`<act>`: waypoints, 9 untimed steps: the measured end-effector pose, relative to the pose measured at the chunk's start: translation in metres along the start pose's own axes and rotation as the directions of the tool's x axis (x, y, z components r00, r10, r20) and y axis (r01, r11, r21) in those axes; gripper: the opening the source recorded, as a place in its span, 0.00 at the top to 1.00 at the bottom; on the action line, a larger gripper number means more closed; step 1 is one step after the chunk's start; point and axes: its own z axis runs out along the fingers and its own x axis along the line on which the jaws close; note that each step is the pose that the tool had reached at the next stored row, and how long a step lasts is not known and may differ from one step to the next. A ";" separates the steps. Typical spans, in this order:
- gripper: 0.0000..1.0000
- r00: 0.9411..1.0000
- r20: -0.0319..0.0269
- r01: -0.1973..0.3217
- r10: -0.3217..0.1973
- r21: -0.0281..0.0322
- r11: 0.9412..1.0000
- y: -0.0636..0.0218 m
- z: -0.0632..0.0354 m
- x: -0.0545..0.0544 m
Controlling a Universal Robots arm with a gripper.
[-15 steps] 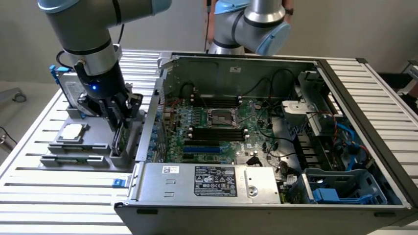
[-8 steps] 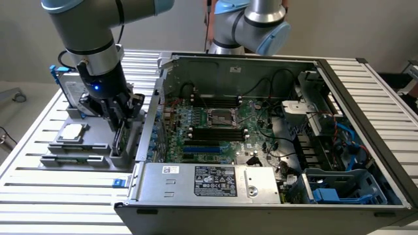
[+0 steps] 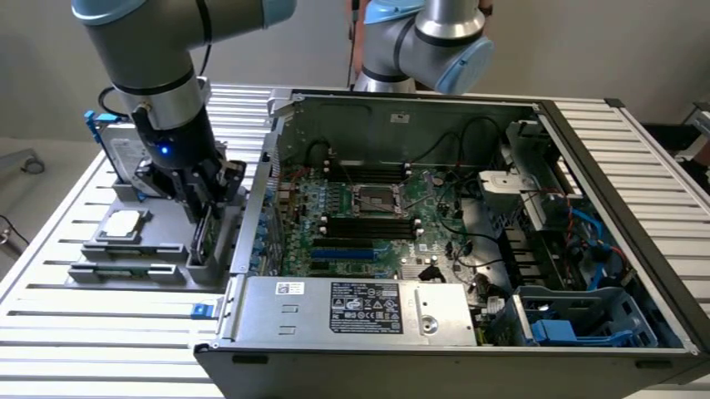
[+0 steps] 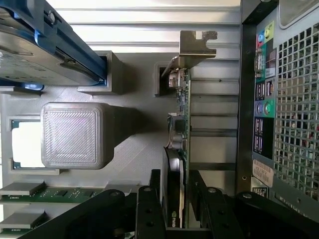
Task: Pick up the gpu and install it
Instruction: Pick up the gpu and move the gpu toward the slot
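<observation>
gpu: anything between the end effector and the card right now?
Nothing visible. In the wrist view the open end effector straddles the gpu, which stands on edge in the grey holder, with one finger on each side of it. The grey block sits off to one side, clear of both.

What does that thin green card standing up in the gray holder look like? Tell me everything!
The gpu is a thin green circuit board with a black face, small metal parts and a silver bent bracket at one end. It stands on edge in a slot of the gray holder, beside the computer case. The open claw straddles it, one finger each side.
</observation>
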 end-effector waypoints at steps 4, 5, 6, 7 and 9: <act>0.65 1.000 0.000 0.000 0.000 0.000 1.000 0.0000 0.0005 0.000; 0.65 1.000 0.000 0.000 0.000 0.000 1.000 0.0000 0.0005 -0.001; 0.71 1.000 0.000 0.000 0.000 0.000 1.000 0.0000 0.0005 -0.001; 0.73 1.000 0.000 0.000 0.000 0.000 1.000 0.0000 0.0004 -0.001; 0.73 1.000 0.000 0.000 0.000 0.000 1.000 0.0000 0.0004 -0.001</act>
